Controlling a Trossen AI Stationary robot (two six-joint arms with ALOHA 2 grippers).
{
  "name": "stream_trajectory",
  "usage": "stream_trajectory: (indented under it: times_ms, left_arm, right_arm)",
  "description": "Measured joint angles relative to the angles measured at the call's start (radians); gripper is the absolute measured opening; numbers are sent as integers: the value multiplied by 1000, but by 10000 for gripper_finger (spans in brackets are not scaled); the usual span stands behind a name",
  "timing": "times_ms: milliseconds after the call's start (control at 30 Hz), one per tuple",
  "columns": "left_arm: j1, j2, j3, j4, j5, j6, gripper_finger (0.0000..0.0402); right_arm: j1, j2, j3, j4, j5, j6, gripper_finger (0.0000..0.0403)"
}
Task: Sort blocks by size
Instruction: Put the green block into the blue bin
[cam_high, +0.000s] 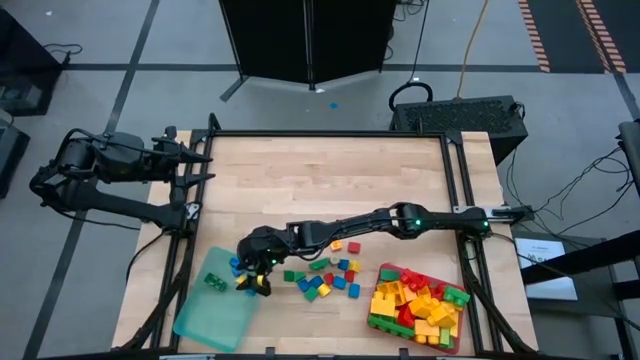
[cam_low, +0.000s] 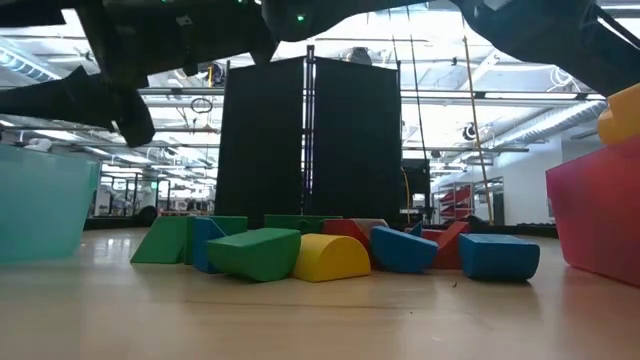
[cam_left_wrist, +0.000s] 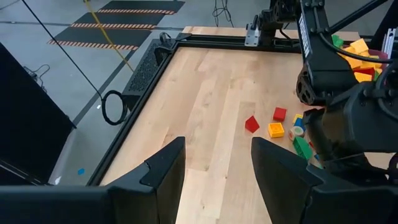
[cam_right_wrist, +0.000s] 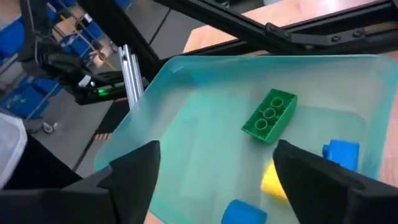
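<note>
Right gripper (cam_high: 254, 283), fingers apart and holding nothing, hangs over the teal tray (cam_high: 205, 322) at lower left. The tray contains a green brick (cam_right_wrist: 269, 116). Loose blocks (cam_high: 330, 275) lie at centre. Red tray (cam_high: 381, 322) sits lower right. Left gripper (cam_high: 200, 160), fingers apart, waits upper left.

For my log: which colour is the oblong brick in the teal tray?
Green, clearest in the right wrist view.

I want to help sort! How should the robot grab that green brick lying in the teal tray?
Probably from straight above, pinching the green brick across its two long sides. It lies flat, studs up, on the teal tray floor, and its narrow width should fit between the fingers. The right pincer hovers open over the tray.
</note>
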Motion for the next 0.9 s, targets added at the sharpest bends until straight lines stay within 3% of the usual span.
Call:
stream_trajectory:
  times_ms: [100, 233, 367, 467, 900]
  left_arm:
    - [0, 0, 0, -2, 0, 0, 187]
    - [0, 0, 0, -4, 7, 0, 187]
    - [0, 0, 0, -5, 8, 0, 187]
    - [0, 0, 0, -5, 8, 0, 187]
    - [0, 0, 0, -6, 8, 1, 187]
  right_arm:
    - [-13, -12, 3, -58, -19, 52, 312]
    - [-39, -80, 3, -380, -32, 34, 304]
    - [-51, -162, 5, -721, 90, -31, 300]
    - [-42, -175, 5, -876, 184, -60, 300]
    - [45, -55, 3, -726, 318, -75, 300]
